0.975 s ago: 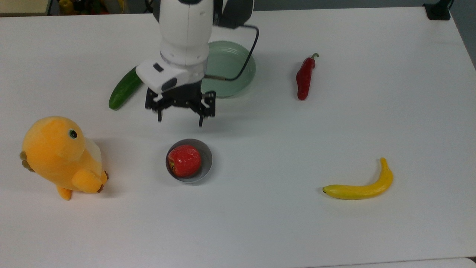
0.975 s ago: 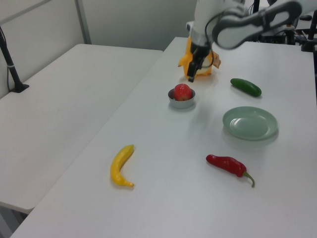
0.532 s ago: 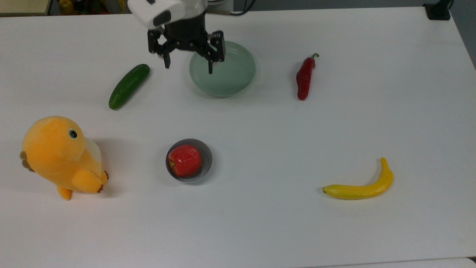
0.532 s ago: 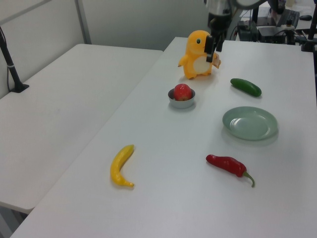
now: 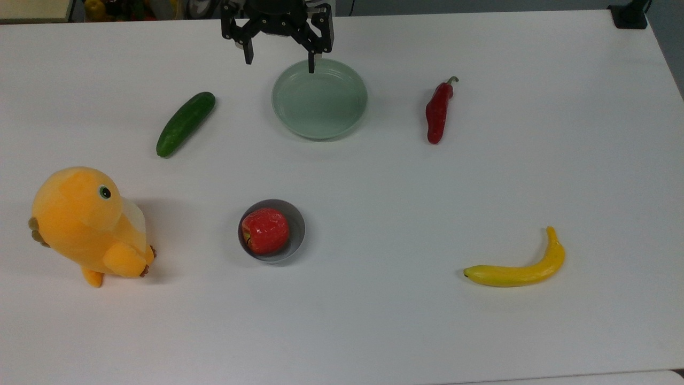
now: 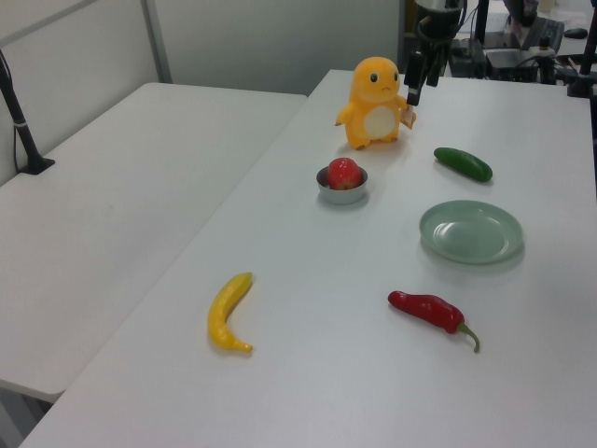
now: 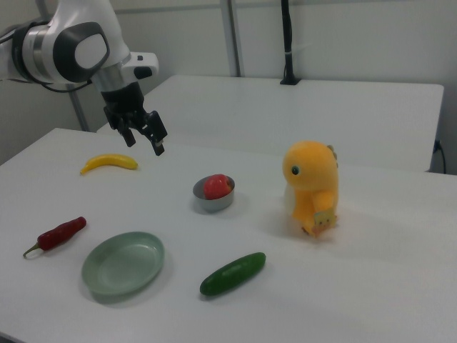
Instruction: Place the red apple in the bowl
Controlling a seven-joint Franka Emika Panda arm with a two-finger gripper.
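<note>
Top view's white counter [image 5: 374, 321] carries everything, and largest on it is the orange plush toy [image 5: 88, 224] at the top view's left edge, then the pale green dish [image 5: 319, 99], with the black pincer [image 5: 279, 58] raised at its far rim, fingers spread wide and holding nothing; in the right view the pincer [image 7: 143, 139] hangs well above the counter. A green cucumber [image 5: 185, 123] lies at the top view's left of the dish, a yellow banana [image 5: 518, 267] lies far at its right, and a red chili pepper [image 5: 438, 111] lies between the dish and the banana. The grey bowl [image 5: 295, 224] stands beside the toy, and the red apple [image 5: 265, 230] sits inside it
</note>
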